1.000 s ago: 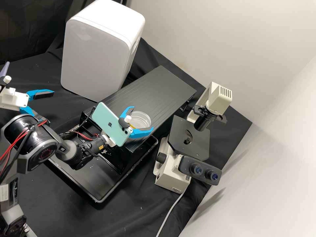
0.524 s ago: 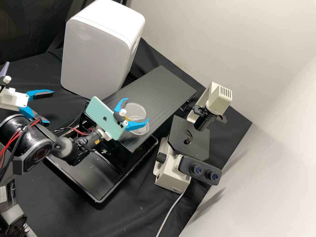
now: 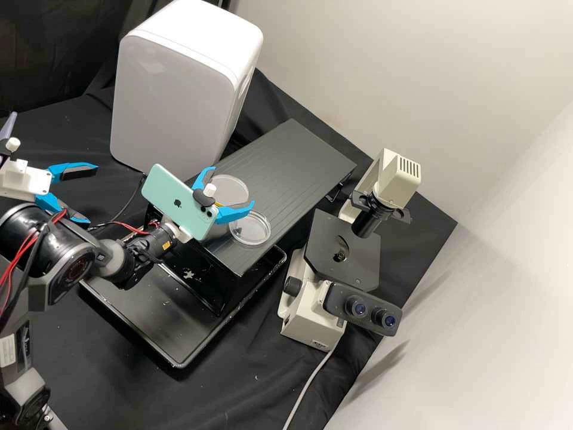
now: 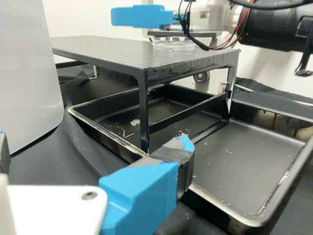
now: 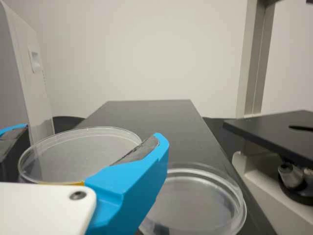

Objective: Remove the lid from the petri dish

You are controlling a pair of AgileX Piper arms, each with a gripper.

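Worktop [image 3: 119,370] draped in black cloth carries a ridged black platform [image 3: 298,161]. On the platform's near corner sits the uncovered petri dish [image 3: 252,228]. Just behind it, above the platform, the right gripper [image 3: 233,190] clamps the clear lid [image 3: 225,184]. Off the platform's side, the left gripper [image 3: 89,194] is spread wide. Beyond the platform stands a white box [image 3: 179,83]

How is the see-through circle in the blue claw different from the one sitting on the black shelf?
The lid is gripped by the right gripper and held up off the black platform; the petri dish rests on that platform. The lid sits toward the white box; the petri dish lies toward the microscope. Both are round and clear.
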